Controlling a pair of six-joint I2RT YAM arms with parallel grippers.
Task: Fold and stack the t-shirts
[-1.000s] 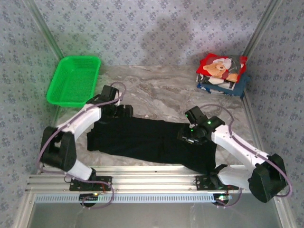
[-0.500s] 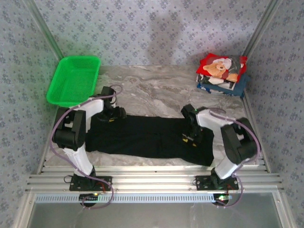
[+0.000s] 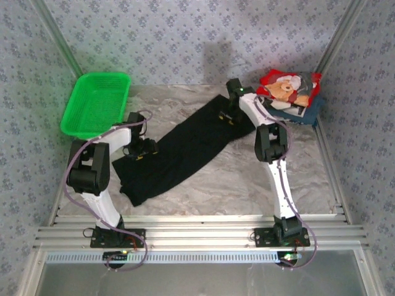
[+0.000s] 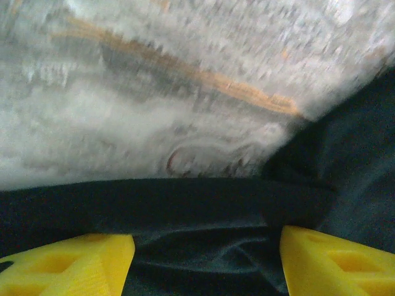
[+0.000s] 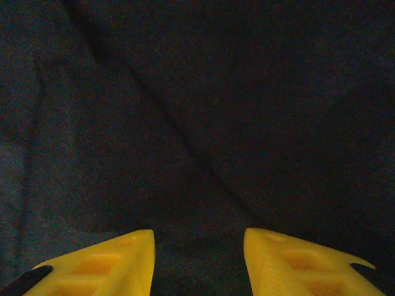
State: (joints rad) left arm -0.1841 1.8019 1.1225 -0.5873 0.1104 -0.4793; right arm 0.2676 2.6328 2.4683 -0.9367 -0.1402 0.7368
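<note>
A plain black t-shirt [image 3: 179, 148] lies as a long diagonal band on the marble table, from near left to far right. My left gripper [image 3: 143, 150] sits at its left part. In the left wrist view, bunched black cloth [image 4: 203, 203] is wrinkled between the yellow fingers [image 4: 74, 265] of the left gripper [image 4: 207, 246]. My right gripper [image 3: 226, 114] is part open over the far right end, and dark cloth [image 5: 197, 123] fills the gap of the right gripper [image 5: 199, 246]. The folded t-shirts [image 3: 289, 92] are stacked at the far right, the red teddy-bear one on top.
A green mesh basket [image 3: 102, 75] stands at the far left corner. Bare marble table [image 3: 247, 172] spreads to the near right of the shirt. Patterned walls close the back and sides. The arms' metal base rail [image 3: 197, 234] runs along the near edge.
The right arm has swung from the near right to the far side and dragged the shirt's right end with it, so the shirt now lies diagonal. The left gripper has narrowed and moved down.
</note>
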